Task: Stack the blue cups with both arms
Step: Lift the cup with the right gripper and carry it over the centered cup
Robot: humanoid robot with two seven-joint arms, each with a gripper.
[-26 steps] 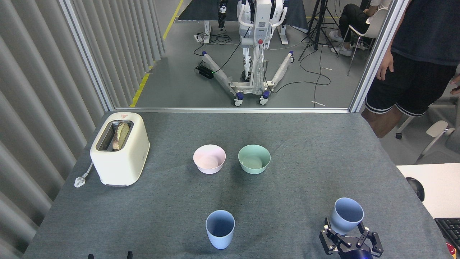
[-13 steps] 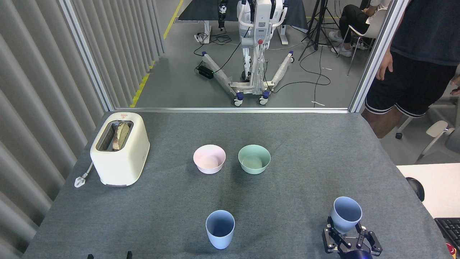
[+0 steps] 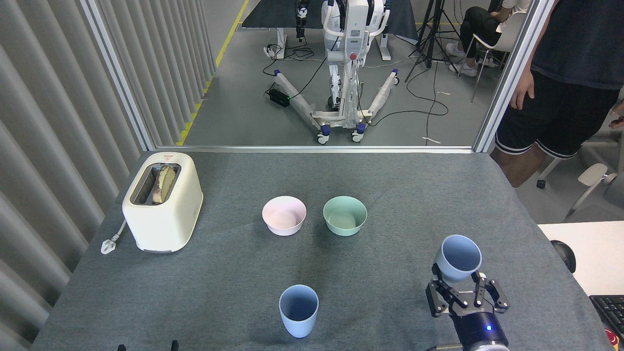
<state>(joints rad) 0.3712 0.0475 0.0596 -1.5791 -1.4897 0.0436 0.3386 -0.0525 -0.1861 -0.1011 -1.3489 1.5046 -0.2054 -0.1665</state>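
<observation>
Head view: the right gripper [image 3: 458, 287] comes up from the bottom right corner, its black open-frame fingers [image 3: 438, 298] closed around the lower part of one blue cup [image 3: 457, 258]. That held cup is tilted, mouth facing up and toward the camera, over the right side of the grey table [image 3: 419, 195]. A small blue light glows on the gripper's wrist. The second cup [image 3: 298, 310] stands upright on the table near the front edge, around the middle, well apart from the held one. Behind it, a pink bowl [image 3: 284, 215] and a green bowl [image 3: 344, 215] sit side by side, near each other but not touching. A cream toaster [image 3: 163, 201] with bread in its slot stands at the far left. Only two small dark tips of the left gripper [image 3: 147, 346] show at the bottom edge; whether it is open cannot be told. A person [image 3: 560, 73] stands beyond the table's right corner.
</observation>
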